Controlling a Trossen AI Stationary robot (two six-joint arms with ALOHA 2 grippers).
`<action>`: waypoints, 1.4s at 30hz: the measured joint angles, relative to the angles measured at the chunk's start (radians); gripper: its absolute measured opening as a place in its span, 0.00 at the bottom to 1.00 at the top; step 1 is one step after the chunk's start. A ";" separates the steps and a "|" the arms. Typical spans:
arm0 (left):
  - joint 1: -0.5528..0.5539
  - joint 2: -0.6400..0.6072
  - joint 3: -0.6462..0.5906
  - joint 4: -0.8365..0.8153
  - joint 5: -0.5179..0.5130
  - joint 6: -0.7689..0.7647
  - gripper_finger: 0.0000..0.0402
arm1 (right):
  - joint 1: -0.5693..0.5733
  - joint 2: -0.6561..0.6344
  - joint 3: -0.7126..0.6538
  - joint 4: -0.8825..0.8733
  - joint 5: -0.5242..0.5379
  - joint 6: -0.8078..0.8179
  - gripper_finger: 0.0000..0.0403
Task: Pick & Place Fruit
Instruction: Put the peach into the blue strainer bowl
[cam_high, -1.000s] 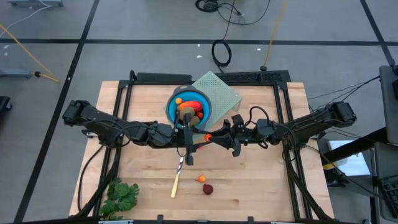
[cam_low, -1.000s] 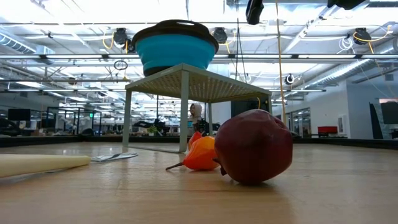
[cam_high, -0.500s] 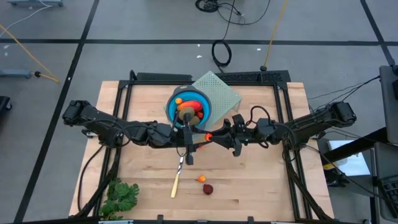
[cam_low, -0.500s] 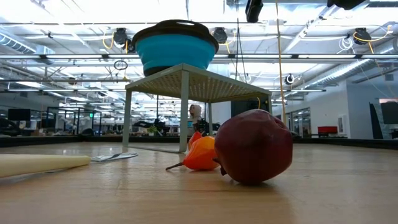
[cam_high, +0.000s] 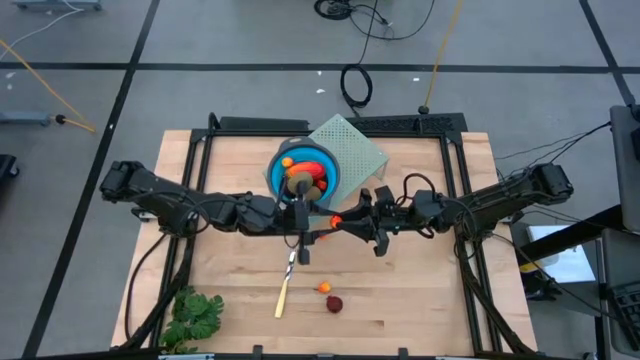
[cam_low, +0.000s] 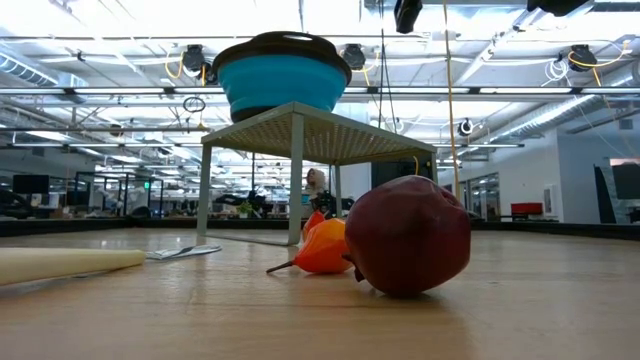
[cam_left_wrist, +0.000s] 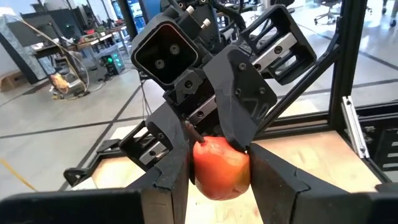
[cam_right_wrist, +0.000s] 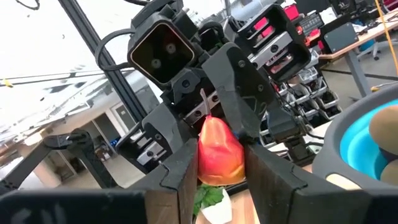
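Handover item: orange-red fruit (cam_left_wrist: 221, 167), both the left gripper (cam_left_wrist: 217, 177) and right gripper (cam_right_wrist: 219, 163) clamping it. Risk: uncoordinated release dropping it onto the surface (cam_high: 420, 290).

Light is bright and even, coming from long ceiling strips (cam_low: 150, 25) that glare white across the far room in the low view. From above, the wooden tabletop (cam_high: 420, 300) is evenly lit, with only soft, faint shadows under the arms. In the low view the near dark red ball (cam_low: 407, 236) is slightly soft, and the far room is hazy. In both wrist views the near dark fingers (cam_left_wrist: 168, 180) blur, and in the right one the ceiling behind washes out pale.
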 joint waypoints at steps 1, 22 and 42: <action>0.004 -0.001 0.000 0.001 0.008 0.000 0.34 | 0.000 0.000 0.000 0.001 0.000 0.000 0.29; 0.040 -0.002 0.002 0.012 0.091 -0.090 0.34 | 0.000 0.000 -0.001 0.017 -0.001 -0.056 0.22; 0.067 0.001 0.002 0.056 0.093 -0.151 0.38 | -0.001 0.000 0.000 0.026 0.006 -0.051 0.23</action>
